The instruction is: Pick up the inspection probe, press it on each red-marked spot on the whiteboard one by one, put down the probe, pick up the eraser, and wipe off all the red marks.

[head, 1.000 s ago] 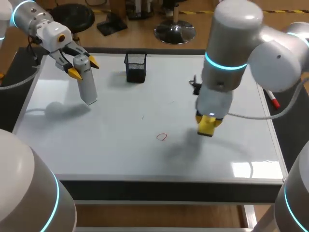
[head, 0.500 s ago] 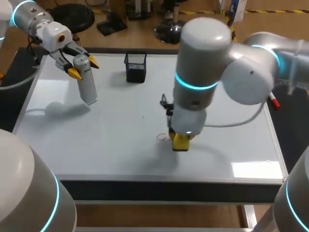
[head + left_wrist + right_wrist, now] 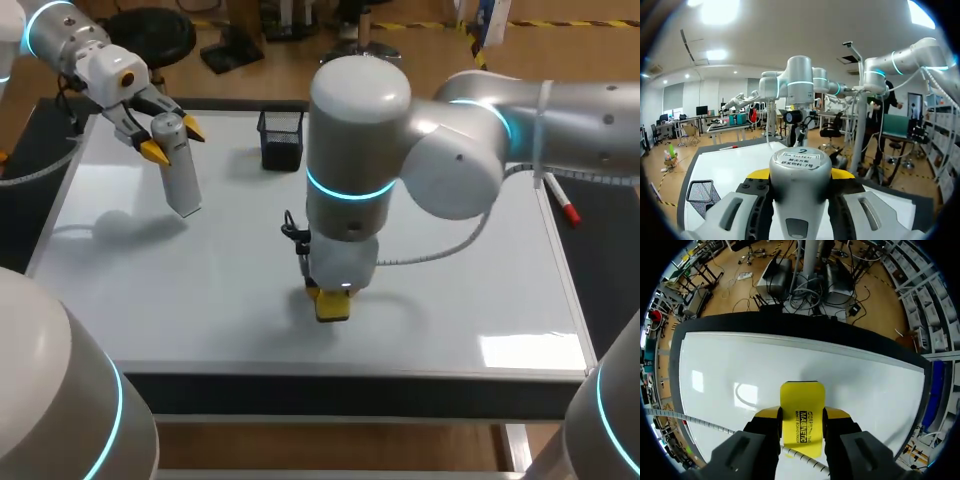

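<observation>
Over the whiteboard's [image 3: 200,290] far left corner, my left gripper [image 3: 172,138] is shut on the grey cylindrical probe [image 3: 181,178], which hangs tilted above the board. In the left wrist view the probe [image 3: 800,172] fills the space between the fingers. My right arm reaches past the middle; its gripper [image 3: 331,297] is shut on the yellow eraser [image 3: 333,306], which is a little above the board near the front. The right wrist view shows the eraser [image 3: 801,415] gripped from both sides, level above the whiteboard [image 3: 740,360]. No red mark shows in any view.
A black mesh basket [image 3: 281,139] stands at the back of the board, also seen beside the probe as the basket [image 3: 700,192]. A red marker [image 3: 565,208] lies off the board's right edge. Bare board lies left and right of the eraser.
My right arm has swept left across the board with the eraser, over the place where a red mark stood; that mark no longer shows. The left arm has not moved.
</observation>
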Action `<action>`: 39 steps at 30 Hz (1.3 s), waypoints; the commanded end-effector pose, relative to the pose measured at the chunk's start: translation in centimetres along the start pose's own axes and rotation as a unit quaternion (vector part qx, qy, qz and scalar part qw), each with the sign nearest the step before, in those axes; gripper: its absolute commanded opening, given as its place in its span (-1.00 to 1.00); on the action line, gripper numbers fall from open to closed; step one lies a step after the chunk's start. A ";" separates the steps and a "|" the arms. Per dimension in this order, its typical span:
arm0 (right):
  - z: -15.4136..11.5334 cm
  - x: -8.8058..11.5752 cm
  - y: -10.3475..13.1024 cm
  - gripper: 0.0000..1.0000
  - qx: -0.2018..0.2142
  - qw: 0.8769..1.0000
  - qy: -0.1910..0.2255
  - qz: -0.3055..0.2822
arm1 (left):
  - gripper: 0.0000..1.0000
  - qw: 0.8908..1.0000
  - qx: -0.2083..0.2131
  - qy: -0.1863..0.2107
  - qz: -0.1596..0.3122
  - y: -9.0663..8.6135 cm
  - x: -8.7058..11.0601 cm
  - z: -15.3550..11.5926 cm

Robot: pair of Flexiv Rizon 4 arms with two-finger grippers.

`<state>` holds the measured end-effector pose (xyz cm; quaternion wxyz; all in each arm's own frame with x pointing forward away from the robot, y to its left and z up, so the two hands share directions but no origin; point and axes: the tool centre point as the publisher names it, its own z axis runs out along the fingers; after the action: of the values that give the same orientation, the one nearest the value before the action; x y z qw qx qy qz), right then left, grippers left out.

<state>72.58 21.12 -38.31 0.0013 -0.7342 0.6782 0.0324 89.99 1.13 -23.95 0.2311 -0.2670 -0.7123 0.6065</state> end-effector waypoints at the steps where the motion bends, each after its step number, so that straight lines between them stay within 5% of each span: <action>1: 1.0 -1.0 -1.1 -1.00 -0.005 1.000 0.019 -0.002 | -1.00 1.000 0.000 0.003 0.001 0.0 -0.1 -0.2; 17: 2.5 -1.5 -3.4 -1.00 -0.023 1.000 0.010 -0.005 | -1.00 1.000 0.000 0.003 0.001 0.0 -0.1 -0.2; 39: 4.0 1.7 -4.1 -1.00 -0.040 0.999 0.019 0.032 | -1.00 1.000 0.000 0.003 0.001 0.0 -0.1 -0.2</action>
<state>76.41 20.82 -42.15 -0.0441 -0.7126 0.6988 0.0443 89.99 1.14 -23.95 0.2311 -0.2670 -0.7123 0.6066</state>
